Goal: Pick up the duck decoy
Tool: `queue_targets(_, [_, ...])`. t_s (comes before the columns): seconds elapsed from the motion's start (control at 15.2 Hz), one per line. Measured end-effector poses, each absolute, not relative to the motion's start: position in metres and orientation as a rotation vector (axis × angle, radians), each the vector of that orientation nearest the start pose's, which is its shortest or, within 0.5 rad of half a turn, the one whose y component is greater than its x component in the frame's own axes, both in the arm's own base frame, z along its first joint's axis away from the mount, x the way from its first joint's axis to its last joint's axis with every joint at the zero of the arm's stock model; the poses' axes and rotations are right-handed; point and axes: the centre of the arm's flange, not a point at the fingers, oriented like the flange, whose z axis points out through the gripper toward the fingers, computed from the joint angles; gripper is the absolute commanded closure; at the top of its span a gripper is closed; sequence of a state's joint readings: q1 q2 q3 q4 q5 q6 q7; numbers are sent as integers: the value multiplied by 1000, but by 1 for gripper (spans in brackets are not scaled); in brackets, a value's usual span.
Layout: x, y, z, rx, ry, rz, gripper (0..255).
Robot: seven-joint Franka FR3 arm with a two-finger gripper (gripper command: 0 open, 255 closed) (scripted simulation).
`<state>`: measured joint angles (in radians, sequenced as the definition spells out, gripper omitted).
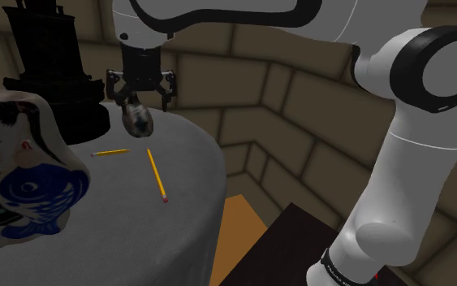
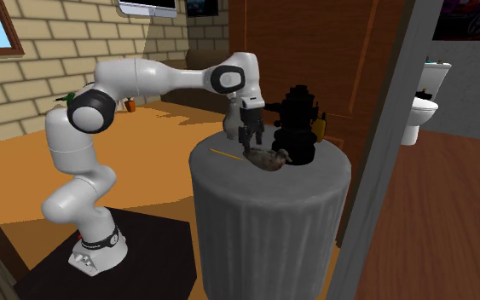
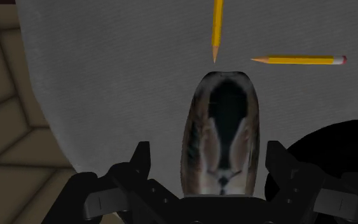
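I can't make out the duck decoy's [image 3: 222, 127] head, since its near end is cut off beneath my gripper [image 3: 208, 149]. Brown-grey with a dark back, it lies on the grey table [image 3: 107, 76] by two pencils [image 3: 217, 25], between wide-spread fingers that touch neither side.

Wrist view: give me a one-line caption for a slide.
Open hand flanks the duck decoy, not touching it, on a grey table with two yellow pencils beyond.

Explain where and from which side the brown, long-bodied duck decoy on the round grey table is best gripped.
Probably across the narrow middle of the duck decoy, coming down from above. It rests on the table, long and slim, and the open black gripper straddles its flanks without touching them.
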<state>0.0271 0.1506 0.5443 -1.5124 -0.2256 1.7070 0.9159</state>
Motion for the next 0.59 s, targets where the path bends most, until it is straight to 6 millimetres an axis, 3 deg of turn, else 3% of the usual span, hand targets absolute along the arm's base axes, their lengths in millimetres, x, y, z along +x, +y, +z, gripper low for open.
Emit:
queue_targets(0.2, [546,299,580,-3153,544,-237,0])
queue_targets(0.59, [549,300,550,-3153,547,-237,0])
